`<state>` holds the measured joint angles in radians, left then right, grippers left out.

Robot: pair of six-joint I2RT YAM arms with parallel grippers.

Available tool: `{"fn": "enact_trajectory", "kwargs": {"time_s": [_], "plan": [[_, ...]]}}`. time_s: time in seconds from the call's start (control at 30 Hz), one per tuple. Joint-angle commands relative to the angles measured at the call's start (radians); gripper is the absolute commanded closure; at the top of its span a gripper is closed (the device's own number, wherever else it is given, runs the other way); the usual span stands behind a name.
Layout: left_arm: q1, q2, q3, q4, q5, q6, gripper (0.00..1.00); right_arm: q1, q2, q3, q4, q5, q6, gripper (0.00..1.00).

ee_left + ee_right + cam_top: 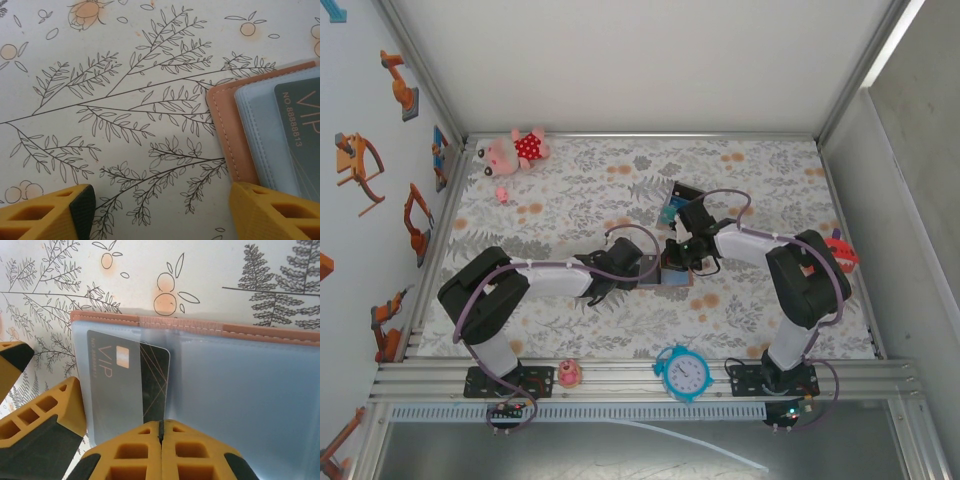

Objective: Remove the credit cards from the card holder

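From where I stand, the card holder [240,390] lies spread open and flat on the flowery tablecloth [125,75] in the middle of the table, between the two arms. Its tan leather rim faces away from the right wrist camera and its blue-grey pockets face up. A dark VIP card [125,380] sits in the left-hand pocket. One long strip of it is bare, and the rest is under the cloudy sleeve.

The right gripper [161,440] is clenched, its yellow fingers pressed flat together with nothing visible between them. Its tips are right at the near edge of that card, over the holder. I cannot tell whether they press on it.

The left gripper [160,215] is spread wide and grips nothing. Its right finger [272,212] overlaps the holder's near corner, just beside the card, while the other finger [50,212] stands well apart over bare cloth.

Behind the holder is a small black box [675,205] with teal cards. A teal alarm clock [682,372] stands on the near rail, and a pink plush toy [520,150] lies in the far left corner.
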<state>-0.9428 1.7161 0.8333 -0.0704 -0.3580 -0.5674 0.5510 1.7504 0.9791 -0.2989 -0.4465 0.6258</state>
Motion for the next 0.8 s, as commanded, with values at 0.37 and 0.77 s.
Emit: {"fn": "enact_trajectory", "kwargs": {"time_s": [0.37,0.77], "plan": [[-0.008,-0.035,0.102,-0.082,0.017,0.064,0.15,-0.006,-0.097,-0.080,0.078,0.025,0.089,0.81],[0.004,0.054,0.134,-0.085,0.016,0.069,0.21,-0.006,-0.033,-0.077,0.109,0.026,0.087,0.76]]}}
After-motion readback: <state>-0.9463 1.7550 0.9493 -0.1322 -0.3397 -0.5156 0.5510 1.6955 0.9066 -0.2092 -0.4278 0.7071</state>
